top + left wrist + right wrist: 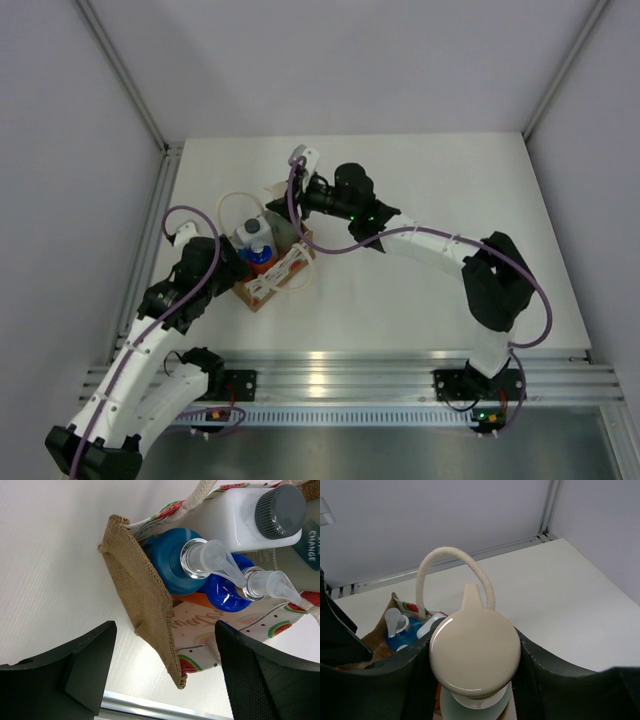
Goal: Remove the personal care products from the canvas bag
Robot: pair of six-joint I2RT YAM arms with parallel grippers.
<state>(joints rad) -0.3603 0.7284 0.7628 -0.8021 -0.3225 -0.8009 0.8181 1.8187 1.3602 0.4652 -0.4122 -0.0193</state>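
The canvas bag point(278, 278) stands left of the table's middle, its burlap end point(142, 600) and watermelon-patterned side facing the left wrist camera. Inside it stand two bottles with blue shoulders point(172, 562) and clear pump heads, and a white bottle with a dark cap point(279, 510). My right gripper point(475, 647) is over the bag's far end, shut on the beige pump top point(474, 652) of the grey bottle point(310, 547). My left gripper point(165, 647) is open, its jaws either side of the bag's near corner without touching it.
A cream rope handle point(437, 560) arches up just behind the pump top. The table's aluminium rail point(350, 375) runs along the near edge. White walls and frame posts close in the back and sides.
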